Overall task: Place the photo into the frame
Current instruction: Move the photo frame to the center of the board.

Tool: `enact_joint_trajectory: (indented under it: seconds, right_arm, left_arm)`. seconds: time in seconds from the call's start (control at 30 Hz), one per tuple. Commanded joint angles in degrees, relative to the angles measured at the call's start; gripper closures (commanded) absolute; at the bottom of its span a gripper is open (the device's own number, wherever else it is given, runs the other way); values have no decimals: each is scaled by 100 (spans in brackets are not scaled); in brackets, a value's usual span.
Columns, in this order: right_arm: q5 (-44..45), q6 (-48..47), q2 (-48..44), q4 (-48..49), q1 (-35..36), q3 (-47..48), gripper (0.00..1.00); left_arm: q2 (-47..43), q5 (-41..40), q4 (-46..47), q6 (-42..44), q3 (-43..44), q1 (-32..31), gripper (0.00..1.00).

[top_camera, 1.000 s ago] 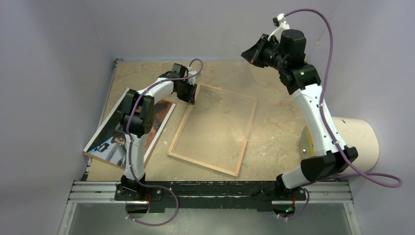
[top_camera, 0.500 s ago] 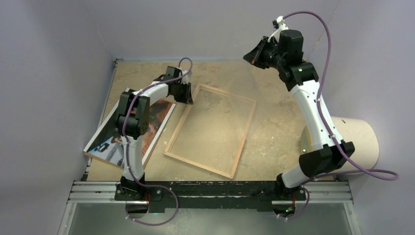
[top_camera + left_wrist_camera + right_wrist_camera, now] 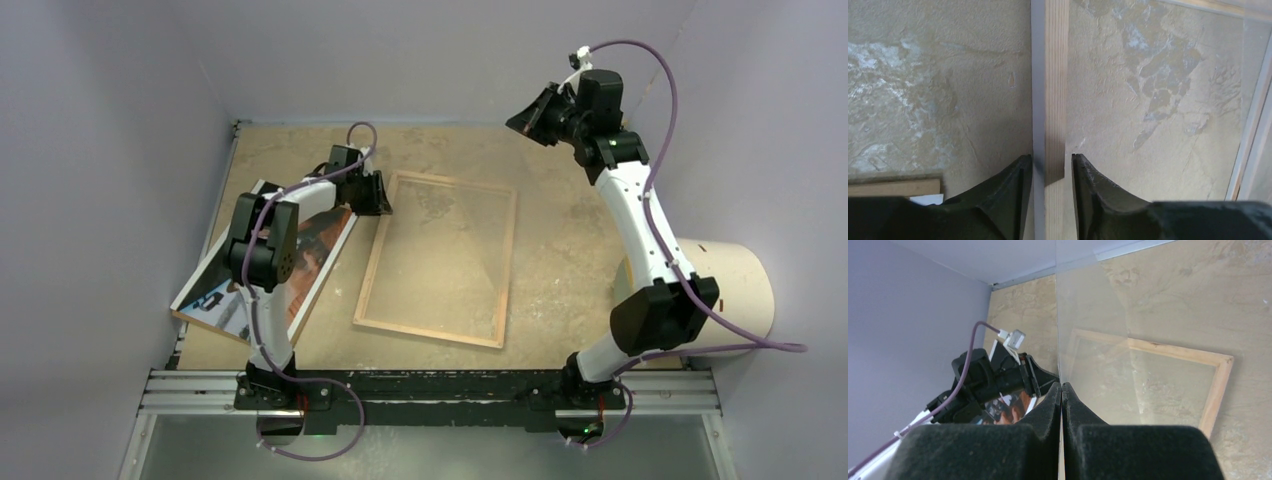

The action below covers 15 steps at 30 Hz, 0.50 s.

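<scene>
Top external view: the frame (image 3: 509, 262) lies flat on the table (image 3: 580, 250), wood-coloured face up, with bare tabletop showing through its opening. The left gripper (image 3: 380, 197) is down at the frame's left rail, close to the far-left corner.

In the left wrist view that rail runs straight up between the two fingers (image 3: 1015, 190), one on the outer side of the frame and one on the inner. The jaws are narrow, barely wider than the wood, and each tip sits right at the rail. A thin line of shadow runs beside both tips, so I cannot tell whether they pinch the rail or only bracket it.

The photo (image 3: 322, 240) lies left of the frame, picture side up. It is just beside the left rail but apart from it, and partly hidden under the left arm (image 3: 262, 245).

The right gripper (image 3: 522, 118) is raised high beyond the frame's far-right corner, well clear of it. In the right wrist view its fingers (image 3: 1045, 412) are pressed together on the edge of a clear sheet (image 3: 1128, 300) that stands up from the tips. Only the left part of the frame appears through the sheet, slightly hazed. The left arm shows past the sheet's edge, at the frame's corner.

A pale cylinder (image 3: 735, 285) lies right of the frame, past the table's side.
</scene>
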Motion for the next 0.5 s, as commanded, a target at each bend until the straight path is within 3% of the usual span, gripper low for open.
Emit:
enact_joint_trajectory:
  seconds: [0.0,0.07,0.13,0.17,0.33,0.47]
  right_arm:
    - [-566,489,90,667,-56,103,100]
    - [-596,726,145,757,-56,140,100]
    - [-510,905,185,841,-43,168,100]
    - [-530,985,207,860,-16,195,100]
    - [-465,1410,251,878,276,353,100]
    - [-522,1738,470,825,872,966,100]
  left_arm:
    - [-70,-376,-610,-56,-346,95,58]
    - [-268,-309,-620,-48,-363,206,48]
    - [-438,0,-621,44,-292,349,30]
    - [-487,118,-796,148,-153,414,28]
    - [-712,930,-1613,1082,756,929,25]
    - [-891,1010,-2377,1845,1434,1599,24]
